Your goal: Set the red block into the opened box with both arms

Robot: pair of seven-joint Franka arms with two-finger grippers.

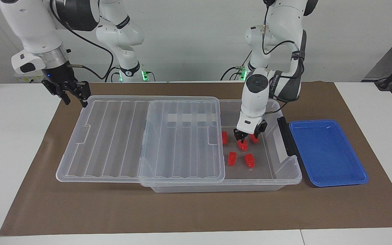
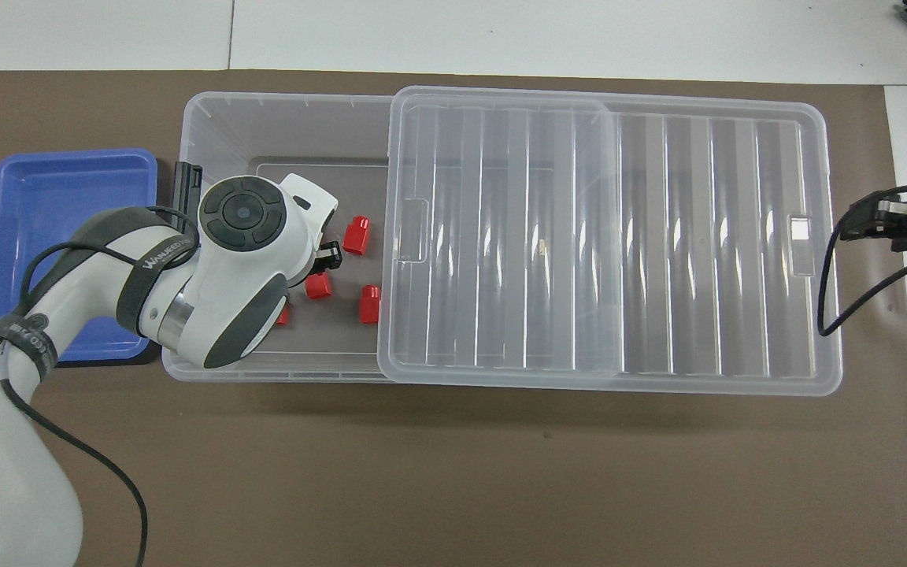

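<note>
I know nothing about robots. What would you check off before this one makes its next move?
1. Box open: ok. Its lid is slid toward the right arm's end, leaving the left arm's end uncovered.
2. Red blocks inside the box: ok. Five lie on its floor.
3. Left tool empty: ok. It hangs inside the box over the blocks, jaws open, holding none.
4. Right tool clear of the lid: ok. It hangs over the brown mat beside the lid's corner.
5. Blue tray free of blocks: ok.
</note>
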